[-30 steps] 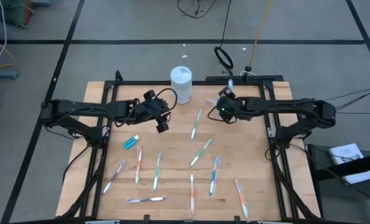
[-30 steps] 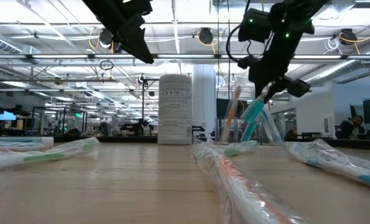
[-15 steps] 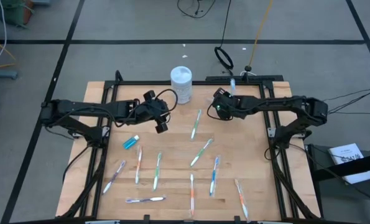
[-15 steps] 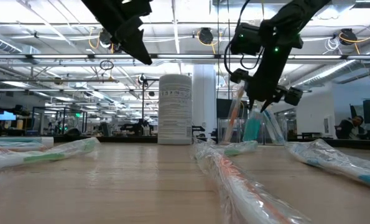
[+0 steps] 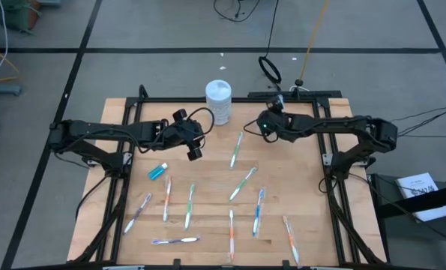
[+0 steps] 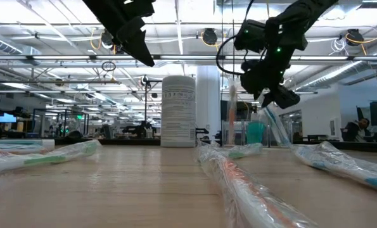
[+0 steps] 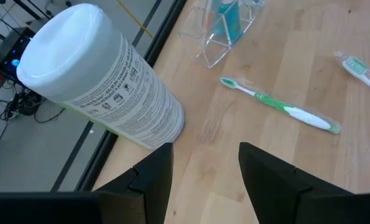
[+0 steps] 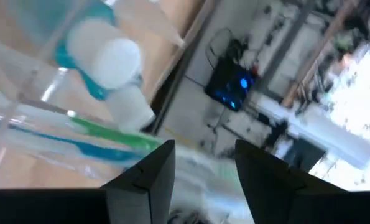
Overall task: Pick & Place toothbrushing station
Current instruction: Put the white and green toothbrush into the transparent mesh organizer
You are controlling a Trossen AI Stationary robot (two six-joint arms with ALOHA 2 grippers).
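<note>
Above the cup — right gripper, fingers apart, empty — toothbrushes light, slippery-wrapped, best pinched mid-handle.

The clear plastic cup stands upright near the back edge of the table, and inside it two small blue tubes with white caps lean with a couple of brushes, one green-handled. Just in front of it a green toothbrush in clear wrap lies flat, another green one angled below it. Nearer the front it's a scatter of wrapped brushes: a blue one, three orange ones, a green-and-white one. One blue tube lies alone on its side toward the left.
</note>
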